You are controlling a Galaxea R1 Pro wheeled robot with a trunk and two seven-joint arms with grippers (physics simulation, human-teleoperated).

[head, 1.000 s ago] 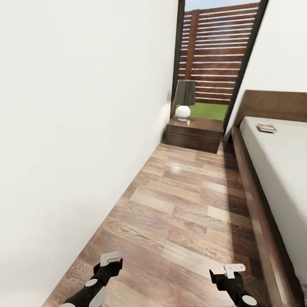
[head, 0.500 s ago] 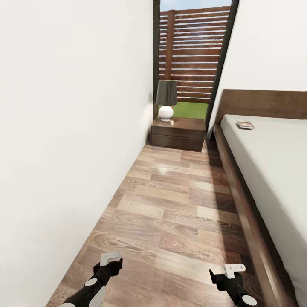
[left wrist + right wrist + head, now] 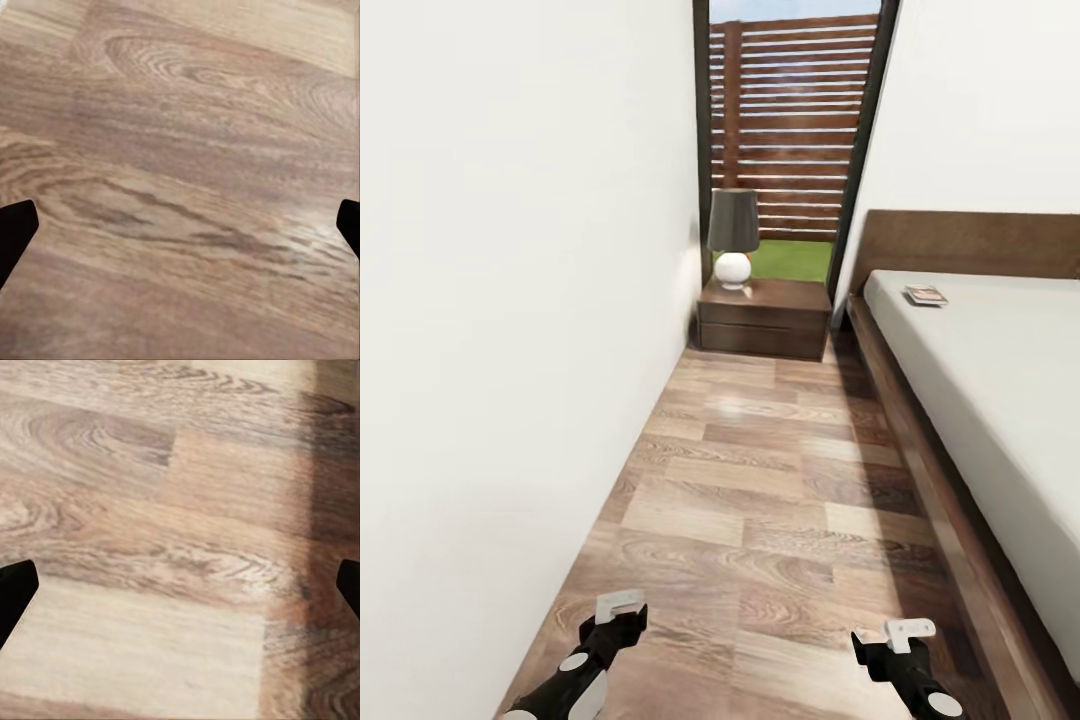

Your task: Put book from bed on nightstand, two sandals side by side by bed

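Observation:
The book (image 3: 925, 295), small and light-covered, lies on the light grey mattress of the bed (image 3: 1000, 380) near the dark headboard, far ahead on the right. The nightstand (image 3: 765, 318), a low dark brown box with drawer fronts, stands at the end of the aisle between wall and bed. My left gripper (image 3: 618, 612) and right gripper (image 3: 901, 638) hang low over the plank floor, far short of both. In the wrist views the left gripper (image 3: 180, 225) and right gripper (image 3: 180, 585) stand open with only floor between the fingers. The two sandals are out of view.
A lamp (image 3: 733, 236) with a grey shade and white round base stands on the nightstand's left half. A white wall (image 3: 510, 350) closes the aisle's left side. Behind the nightstand a tall dark-framed window (image 3: 790, 130) shows a slatted wooden fence. The wood floor (image 3: 760, 520) runs between wall and bed frame.
The whole picture has shifted left, so the camera has turned right: more of the bed shows. Both grippers keep the same pose and stay open.

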